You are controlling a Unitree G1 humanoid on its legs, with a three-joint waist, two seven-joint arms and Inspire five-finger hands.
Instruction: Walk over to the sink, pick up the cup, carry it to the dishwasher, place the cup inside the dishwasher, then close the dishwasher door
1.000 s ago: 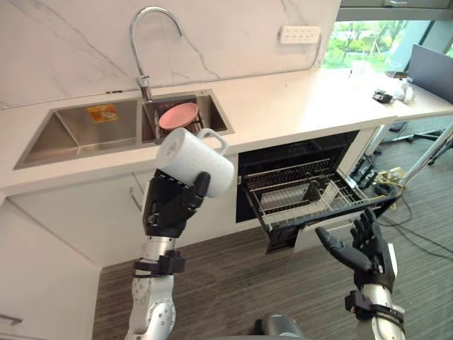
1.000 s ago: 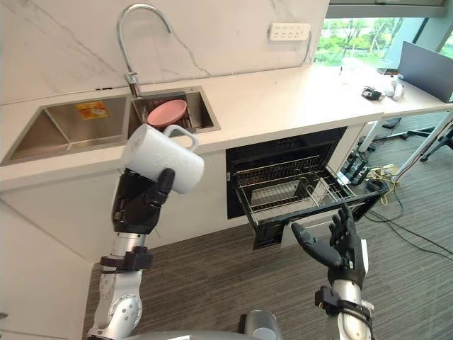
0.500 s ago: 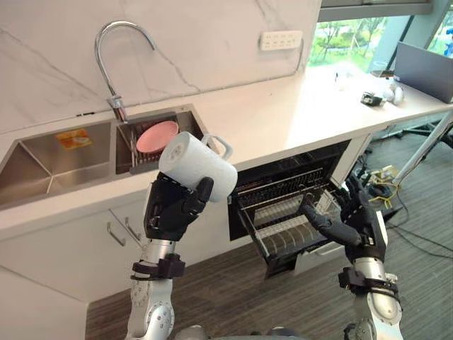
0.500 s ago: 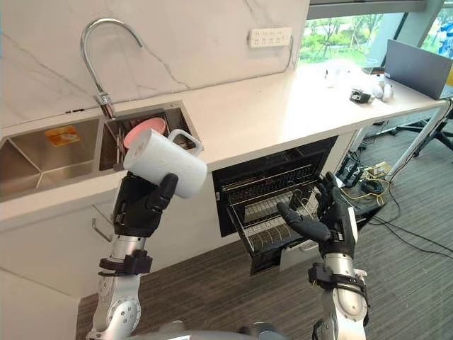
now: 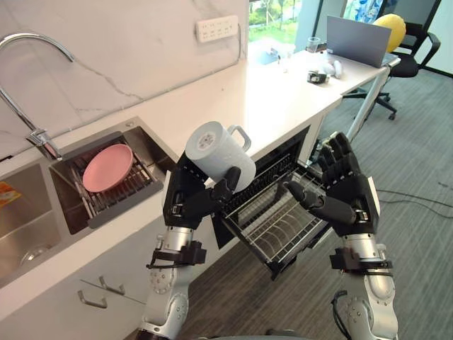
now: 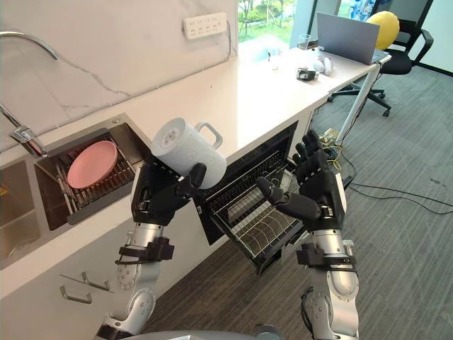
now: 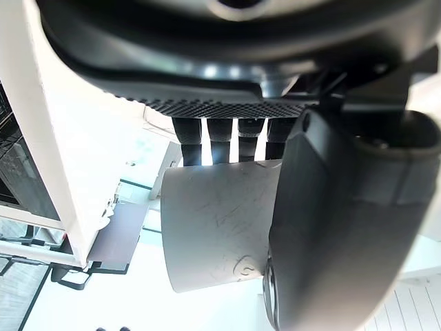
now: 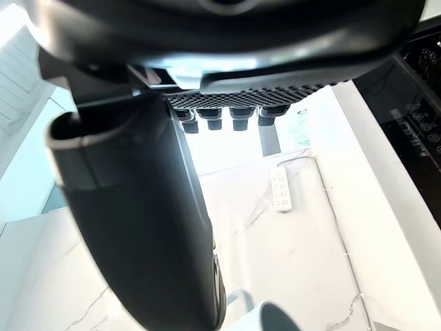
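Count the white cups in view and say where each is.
1: the white cup, gripped in the left hand, held up before the counter. Others may sit hidden inside the dishwasher.

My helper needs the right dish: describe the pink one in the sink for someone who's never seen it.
Find the steel sink in the white counter, below the curved tap. A wire rack in its right basin holds a plate. It is the only pink thing there; the cup in the left hand is white.

The pulled-out rack (image 6: 263, 225) of the dishwasher (image 6: 244, 173) is left open from above. Its outer end is partly blocked by the right hand (image 6: 316, 193), spread near it. The dishwasher's opening is overhung by the bench (image 6: 233, 92) edge.
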